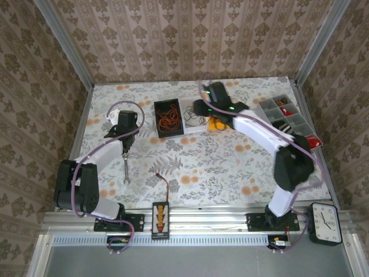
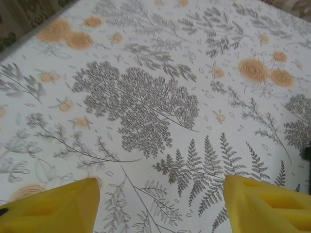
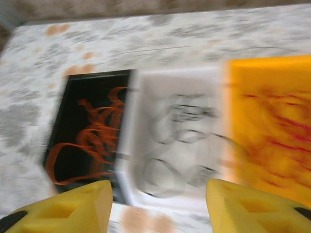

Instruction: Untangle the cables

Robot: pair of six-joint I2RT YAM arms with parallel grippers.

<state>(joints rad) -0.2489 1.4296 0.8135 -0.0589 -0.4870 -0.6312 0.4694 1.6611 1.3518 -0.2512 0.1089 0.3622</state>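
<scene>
1. Top view.
 - The cables [image 1: 168, 118] lie at the far middle of the table [image 1: 230, 167], parted by colour. Orange-red loops are in the black tray [image 1: 157, 130], and dark strands are in the white tray [image 1: 196, 130] beside it. A yellow tray [image 1: 217, 123] comes next.
 - The right gripper [image 1: 195, 109] hangs over the white tray.
 - The left gripper [image 1: 125, 147] points at bare table, well apart from the trays.
 - Neither gripper's opening can be read from here.
 - A thin grey rod [image 1: 126, 170] near the left gripper is a wrench.

2. Left wrist view.
 - The left gripper [image 2: 160, 194] has its fingers spread, with nothing between them.
 - Beneath it is patterned table and no cable.
 - Judgement: this arm is moving. It would serve better brought in to pin a strand while the other arm pulls.

3. Right wrist view.
 - The right gripper [image 3: 158, 204] is spread wide and holds nothing.
 - Below it sit the black tray [image 3: 60, 131] with orange cables, the white tray [image 3: 146, 87] with black ones, and the yellow tray [image 3: 243, 77] with red ones.
 - Judgement: the step appears to be an approach to the black strands.
 - To take the next cable well, the gripper should come down over one free loop, clear of the tray wall, and close on a single strand. A gentle lift would let the others drop away.
 - The picture is smeared, so crossings and knots cannot be told apart.
 - The yellow tray is cut off at the right edge.
 - Height above the tray cannot be judged.
</scene>
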